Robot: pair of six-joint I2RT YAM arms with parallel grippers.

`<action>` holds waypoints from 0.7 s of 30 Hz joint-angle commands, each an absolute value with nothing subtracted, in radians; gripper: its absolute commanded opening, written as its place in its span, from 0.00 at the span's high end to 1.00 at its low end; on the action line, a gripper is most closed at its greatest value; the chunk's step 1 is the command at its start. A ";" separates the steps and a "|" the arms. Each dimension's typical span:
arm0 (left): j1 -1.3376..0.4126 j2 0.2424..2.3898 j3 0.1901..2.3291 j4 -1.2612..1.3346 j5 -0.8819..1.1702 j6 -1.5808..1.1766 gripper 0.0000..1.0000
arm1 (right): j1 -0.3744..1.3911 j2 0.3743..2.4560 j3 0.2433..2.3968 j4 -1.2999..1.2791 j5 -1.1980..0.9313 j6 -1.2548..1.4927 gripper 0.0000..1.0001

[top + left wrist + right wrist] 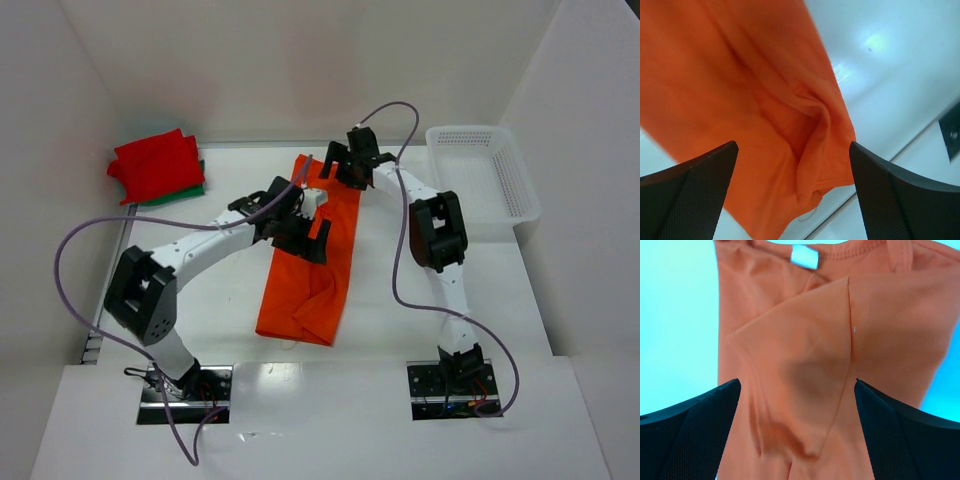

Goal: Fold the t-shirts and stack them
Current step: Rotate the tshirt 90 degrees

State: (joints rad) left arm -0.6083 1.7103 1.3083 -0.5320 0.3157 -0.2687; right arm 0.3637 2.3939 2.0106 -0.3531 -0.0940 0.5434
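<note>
Orange t-shirt [305, 290] folded into long strip. Left gripper [793, 150], right gripper [797, 385] wide open over it, holding nothing; cloth contact unclear. Red t-shirt [155, 165] folded far left.

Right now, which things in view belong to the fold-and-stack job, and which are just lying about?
Job in hand:
- orange t-shirt, laid out lengthwise in the middle
- folded red t-shirt, far left
- dark green t-shirt, under the red one

Lying about:
- white perforated basket, far right
</note>
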 commanded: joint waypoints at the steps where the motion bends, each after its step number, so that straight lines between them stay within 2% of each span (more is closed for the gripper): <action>1: -0.615 1.614 1.255 -0.575 0.117 -0.377 0.00 | 0.364 2.197 1.889 -0.298 -0.080 0.511 0.00; 9: -0.663 1.611 1.157 -0.555 0.158 -0.397 0.00 | 0.364 2.068 1.645 -0.264 -0.124 0.520 0.00; 13: -0.663 1.566 1.069 -0.526 0.250 -0.445 0.07 | 0.364 2.014 1.545 -0.203 -0.161 0.509 0.05; 17: -0.663 1.533 1.023 -0.508 0.345 -0.443 0.08 | 0.374 2.063 1.581 -0.193 -0.202 0.491 0.08; 21: -0.672 1.522 1.014 -0.499 0.423 -0.420 0.09 | 0.396 2.155 1.716 -0.232 -0.212 0.482 0.14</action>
